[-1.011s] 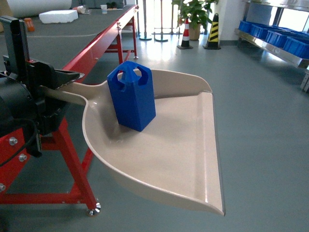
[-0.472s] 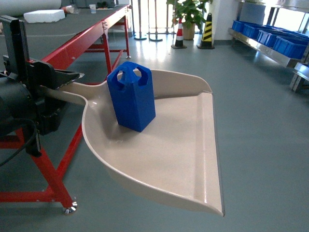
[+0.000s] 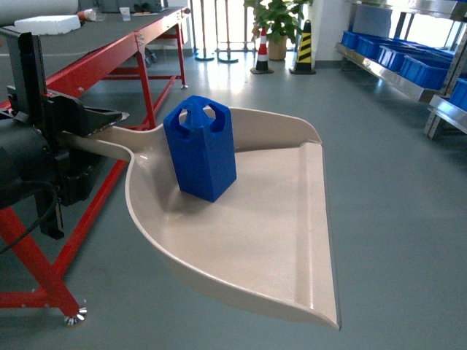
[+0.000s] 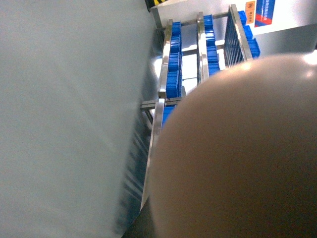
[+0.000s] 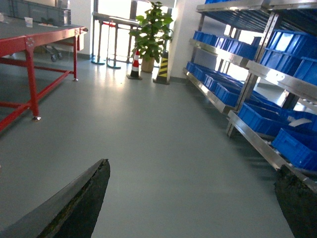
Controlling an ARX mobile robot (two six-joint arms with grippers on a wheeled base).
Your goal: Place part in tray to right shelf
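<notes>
The beige tray (image 3: 255, 226) hangs in the air in the head view, and my left gripper (image 3: 102, 130) is shut on its stub handle at the left. The blue part (image 3: 201, 149) stands upright on the tray's back half, close to the handle. In the left wrist view the tray's underside (image 4: 237, 158) fills the lower right of the frame and hides the jaws. The right shelf (image 3: 387, 69) runs along the far right wall. In the right wrist view my right gripper (image 5: 193, 208) is open over bare floor, with the right shelf (image 5: 257, 74) beside it on the right.
A red-framed table (image 3: 109, 58) stands at the left. A traffic cone (image 3: 262, 51), a yellow-black bollard (image 3: 303, 47) and a potted plant (image 3: 276, 22) stand at the back. Blue crates (image 5: 257, 119) fill the shelf rows. Grey floor lies between table and shelf.
The background has slid left in the head view: the red table has drawn off to the left and more of the shelf shows. Tray, part and left gripper keep their places in the view.
</notes>
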